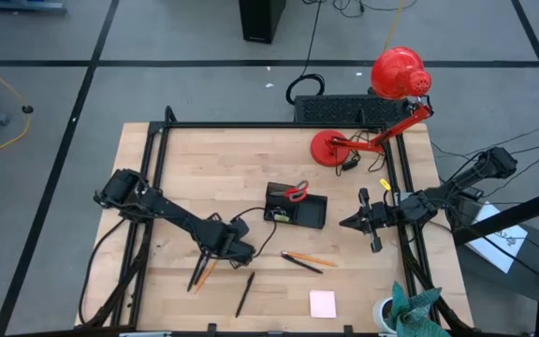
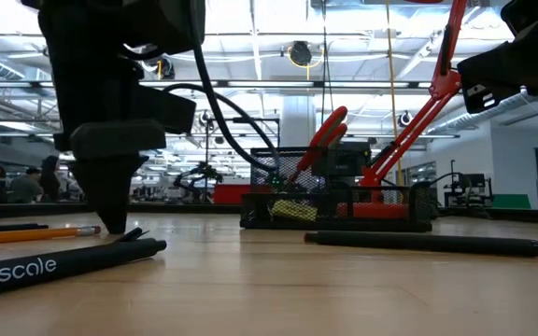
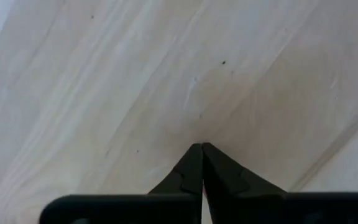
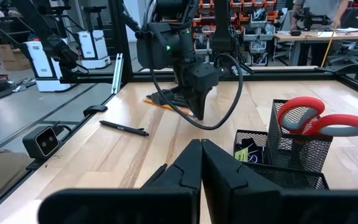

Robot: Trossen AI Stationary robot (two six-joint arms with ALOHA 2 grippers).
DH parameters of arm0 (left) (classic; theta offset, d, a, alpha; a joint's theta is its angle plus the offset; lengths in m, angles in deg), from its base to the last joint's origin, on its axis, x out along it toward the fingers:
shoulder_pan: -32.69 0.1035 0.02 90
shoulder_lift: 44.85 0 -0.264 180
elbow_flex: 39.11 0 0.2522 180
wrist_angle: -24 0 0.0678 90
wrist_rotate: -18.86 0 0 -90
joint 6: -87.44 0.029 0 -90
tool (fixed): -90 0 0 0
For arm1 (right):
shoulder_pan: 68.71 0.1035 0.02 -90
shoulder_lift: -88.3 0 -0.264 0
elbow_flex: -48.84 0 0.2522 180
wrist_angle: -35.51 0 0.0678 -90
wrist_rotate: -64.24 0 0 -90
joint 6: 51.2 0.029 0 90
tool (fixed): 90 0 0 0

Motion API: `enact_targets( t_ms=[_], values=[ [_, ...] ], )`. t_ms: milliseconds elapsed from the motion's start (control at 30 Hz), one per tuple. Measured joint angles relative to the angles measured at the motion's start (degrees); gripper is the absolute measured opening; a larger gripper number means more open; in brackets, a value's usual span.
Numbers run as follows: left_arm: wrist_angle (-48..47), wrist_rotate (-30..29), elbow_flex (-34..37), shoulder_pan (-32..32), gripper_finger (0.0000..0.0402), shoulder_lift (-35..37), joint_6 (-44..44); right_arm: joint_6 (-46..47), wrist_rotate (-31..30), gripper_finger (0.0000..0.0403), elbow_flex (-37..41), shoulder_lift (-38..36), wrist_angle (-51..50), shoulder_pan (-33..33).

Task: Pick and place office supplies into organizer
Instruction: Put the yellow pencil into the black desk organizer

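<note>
Two dark arms work over the wooden counter (image 1: 251,178), and we see the left one stretched from its base at the left edge diagonally toward the front middle, its wrist bent so the left claw (image 1: 237,251) points down at the boards. In the left wrist view the left claw (image 3: 202,149) has its two tips pressed together against bare wood with nothing between them, so we read it as clenched and empty. Just beside it lie a black pen and an orange pencil (image 1: 200,273), their long axes running together on a slant toward the front left corner; in the low view the pencil (image 2: 31,233) lies flat behind a black pen marked "scale" (image 2: 59,263). Another black pen (image 1: 244,294) lies alone near the front edge, tilted steeply. Right of the left claw, a crossed pair, a black pen and an orange pencil (image 1: 307,259), lies nearly across the counter. The pink sticky-note pad (image 1: 323,303) sits flat near the front edge. The black mesh organizer (image 1: 298,208) stands mid-counter with the red-handled scissors (image 1: 295,193) upright in its taller section, handles up. The right arm reaches in from the right edge, its right claw (image 1: 352,223) clenched on nothing, aimed at the organizer.
</note>
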Motion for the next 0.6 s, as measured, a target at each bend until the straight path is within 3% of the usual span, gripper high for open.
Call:
enact_targets(
  t_ms=[267, 433, 600],
  values=[
    [-13.8, -2.6, -6.9, -0.1, 0.01, -0.4, -1.1, 0.1, 0.0, 0.0, 0.0, 0.0, 0.0, 0.0],
    [-19.5, 4.2, -9.0, -3.3, 0.0152, -0.4, -5.8, 0.1, 0.1, 0.0, 0.0, 0.0, 0.0, 0.0],
    [-19.1, 7.5, -9.1, -7.8, 0.0171, -0.3, -9.9, 0.1, 0.1, 0.0, 0.0, 0.0, 0.0, 0.0]
  ],
)
